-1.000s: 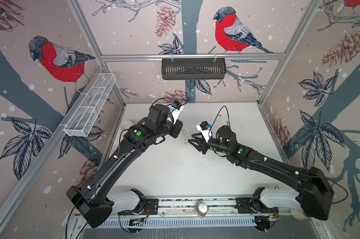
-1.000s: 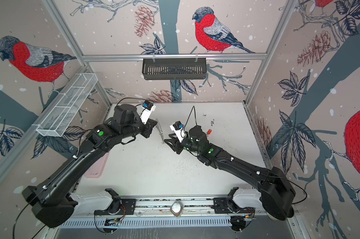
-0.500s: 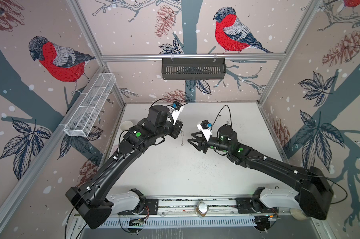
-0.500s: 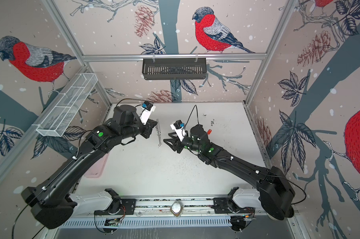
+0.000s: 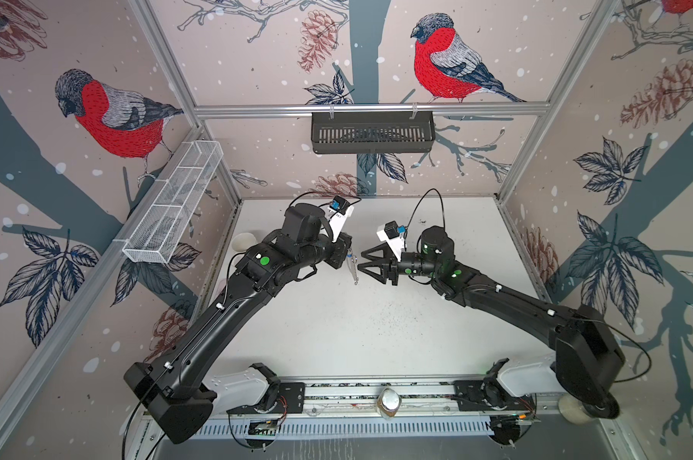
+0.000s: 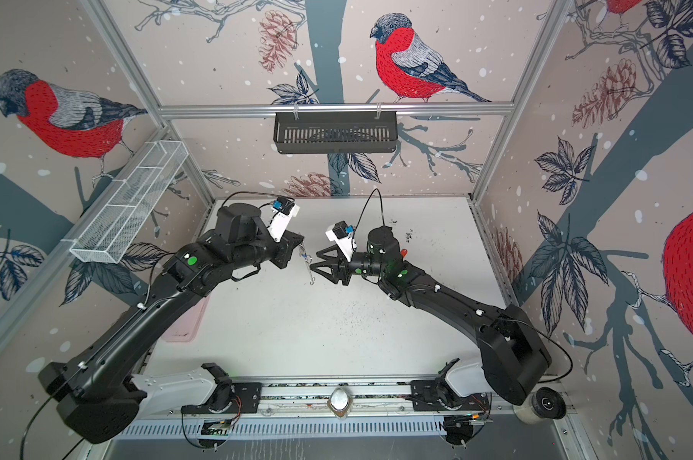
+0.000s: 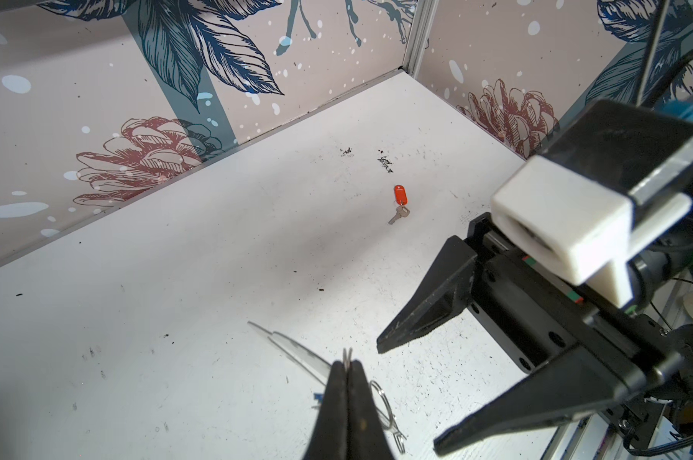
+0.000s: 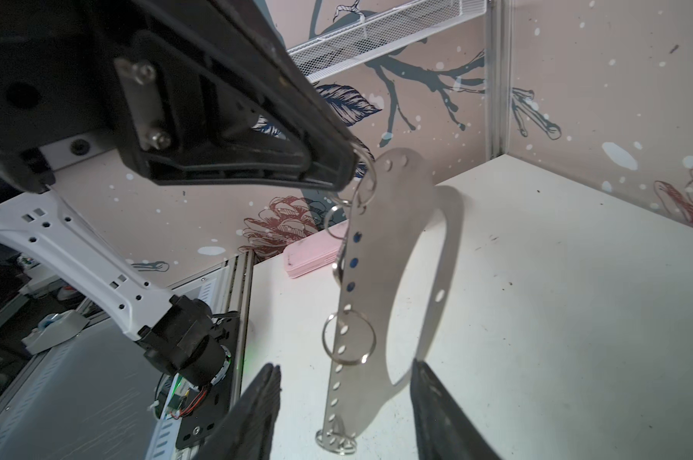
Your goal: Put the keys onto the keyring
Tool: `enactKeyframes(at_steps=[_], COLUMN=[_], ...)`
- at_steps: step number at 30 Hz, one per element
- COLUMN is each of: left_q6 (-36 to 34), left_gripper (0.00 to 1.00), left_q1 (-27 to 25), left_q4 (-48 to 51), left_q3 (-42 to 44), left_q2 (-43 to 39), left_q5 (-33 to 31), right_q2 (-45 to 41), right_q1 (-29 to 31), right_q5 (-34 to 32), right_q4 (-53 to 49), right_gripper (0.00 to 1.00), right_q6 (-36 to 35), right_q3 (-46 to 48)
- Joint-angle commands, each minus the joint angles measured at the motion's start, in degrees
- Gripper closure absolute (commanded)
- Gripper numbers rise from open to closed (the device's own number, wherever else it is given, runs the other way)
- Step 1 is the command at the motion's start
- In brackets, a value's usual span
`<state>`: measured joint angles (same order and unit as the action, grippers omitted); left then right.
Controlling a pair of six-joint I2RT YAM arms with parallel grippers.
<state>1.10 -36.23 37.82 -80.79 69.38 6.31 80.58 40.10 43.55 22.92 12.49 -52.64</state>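
Right pincer (image 5: pixel 361 261) is spreading wider than 1 second ago: jaws apart, empty, just beside the hanging keyring (image 8: pixel 396 239). Left pincer (image 7: pixel 347 364) is staying clamped on 1 loop of it, dangling it above the table (image 7: pixel 157 278). 1 of the keys (image 7: pixel 399 207), red-tagged, is lying on the table well apart, unthreaded. Judgement: the right arm is getting ready to grip the keyring.

The flat grey metal keyring (image 8: pixel 380 247) hangs over the white table (image 5: pixel 337 338) between left gripper (image 7: pixel 347 364) and right gripper (image 5: pixel 361 261); the red-tagged silver key (image 7: pixel 399 196) lies on it farther right.
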Motion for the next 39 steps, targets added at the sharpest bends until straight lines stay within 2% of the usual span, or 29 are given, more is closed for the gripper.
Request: enactKeyframes(at_steps=[1,19,39], left_q6=[-0.14,-0.05,-0.05], left_gripper=[1.00,1.00,1.00], left_q1=[0.03,0.02,0.02], left_q4=[-3.06,-3.46,-4.18], left_q3=[0.13,0.37,1.13], left_q2=[-0.55,-1.61,-2.63], left_q5=[1.08,1.60,1.25], right_q2=[0.80,4.77,7.42], right_q1=[-0.08,-1.07,-0.02], right_q5=[5.04,7.86,11.73], right_q4=[3.43,7.73,11.79], right_gripper=[0.44,0.43,0.53], right_q6=[1.25,5.08,8.25], right_q3=[-0.90,-2.72,-4.31])
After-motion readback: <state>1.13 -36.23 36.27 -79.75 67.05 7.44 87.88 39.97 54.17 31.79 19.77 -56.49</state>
